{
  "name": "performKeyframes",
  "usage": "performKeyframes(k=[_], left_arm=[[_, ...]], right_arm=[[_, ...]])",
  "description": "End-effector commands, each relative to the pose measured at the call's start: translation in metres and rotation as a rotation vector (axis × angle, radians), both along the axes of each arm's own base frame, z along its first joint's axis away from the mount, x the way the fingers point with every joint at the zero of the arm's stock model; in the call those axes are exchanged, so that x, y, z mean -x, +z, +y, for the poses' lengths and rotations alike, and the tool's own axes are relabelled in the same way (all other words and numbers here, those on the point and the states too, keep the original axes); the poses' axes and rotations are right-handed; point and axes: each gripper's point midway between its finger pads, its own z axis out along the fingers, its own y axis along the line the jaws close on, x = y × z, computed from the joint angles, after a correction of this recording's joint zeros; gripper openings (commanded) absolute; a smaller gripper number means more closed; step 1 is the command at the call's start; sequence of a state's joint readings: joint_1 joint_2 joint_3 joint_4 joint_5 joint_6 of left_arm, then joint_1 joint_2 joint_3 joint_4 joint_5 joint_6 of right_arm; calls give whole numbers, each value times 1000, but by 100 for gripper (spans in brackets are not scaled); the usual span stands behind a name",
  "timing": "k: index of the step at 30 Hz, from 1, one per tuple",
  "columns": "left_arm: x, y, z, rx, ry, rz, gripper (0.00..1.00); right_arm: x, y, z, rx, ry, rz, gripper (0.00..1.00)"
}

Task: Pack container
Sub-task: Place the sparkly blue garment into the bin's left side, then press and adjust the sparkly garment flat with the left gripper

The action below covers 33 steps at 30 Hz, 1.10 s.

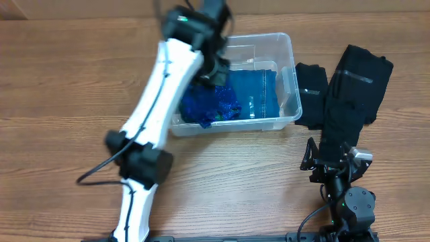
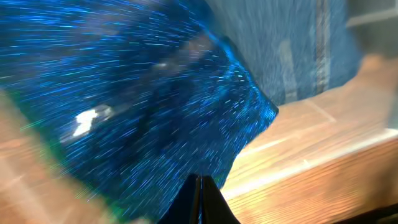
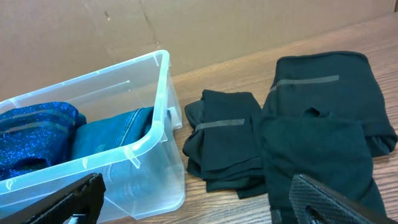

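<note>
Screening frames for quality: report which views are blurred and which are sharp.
Left wrist: heavy motion blur, the blue sparkly fabric streaked into lines. Overhead: mostly sharp, only the left arm smeared, from its gripper down to the elbow joint. Right wrist: sharp on the container and black garments.

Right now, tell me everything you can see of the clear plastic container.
The container is a see-through rectangular plastic bin with rounded corners and a lipped rim, no lid. It stands upright on the wooden table. Inside lie a sparkly blue fabric at its left end and a folded denim-like piece beside it. The left gripper reaches down into it over the sparkly fabric. Folded black garments lie just outside its right end, clear of its base.
</note>
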State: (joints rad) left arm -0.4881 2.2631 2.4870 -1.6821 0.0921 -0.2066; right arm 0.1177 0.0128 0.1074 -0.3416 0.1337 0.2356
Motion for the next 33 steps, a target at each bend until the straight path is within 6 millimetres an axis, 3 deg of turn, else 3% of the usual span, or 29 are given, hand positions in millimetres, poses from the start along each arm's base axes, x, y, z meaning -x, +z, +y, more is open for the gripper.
performKeyframes(k=[1, 6, 8, 10, 12, 15, 17, 19, 22, 23, 26, 27, 30, 33], left_arm=[[-1, -51, -3, -89, -42, 98, 4], [-3, -111, 28, -257, 22, 211, 4], [-6, -115, 42, -275, 71, 225, 4], [-12, -102, 48, -250, 101, 197, 4], [-15, -73, 47, -206, 132, 135, 4], [-16, 6, 59, -167, 173, -68, 14], [-11, 50, 73, -168, 214, -190, 4], [-2, 89, 88, -183, 252, -306, 4], [30, 158, 108, -136, 304, -490, 25], [36, 164, 114, -142, 312, -507, 33], [48, 150, 131, -212, 335, -470, 49], [47, 123, 129, -247, 318, -405, 55], [25, 77, 101, -176, 241, -372, 68], [15, 31, 72, -72, 176, -324, 63]], right_arm=[[0, 1, -1, -5, -3, -9, 100], [0, 1, -1, -5, -3, -9, 100], [0, 1, -1, -5, -3, -9, 100], [0, 1, -1, -5, -3, -9, 100], [0, 1, -1, -5, -3, -9, 100], [0, 1, -1, -5, -3, -9, 100], [0, 1, -1, -5, -3, -9, 100], [0, 1, -1, -5, -3, -9, 100], [0, 1, -1, -5, -3, -9, 100], [0, 1, -1, -5, -3, -9, 100], [0, 1, -1, -5, -3, -9, 100], [0, 1, -1, -5, -3, -9, 100], [0, 1, -1, -5, -3, -9, 100], [0, 1, -1, -5, -3, -9, 100]])
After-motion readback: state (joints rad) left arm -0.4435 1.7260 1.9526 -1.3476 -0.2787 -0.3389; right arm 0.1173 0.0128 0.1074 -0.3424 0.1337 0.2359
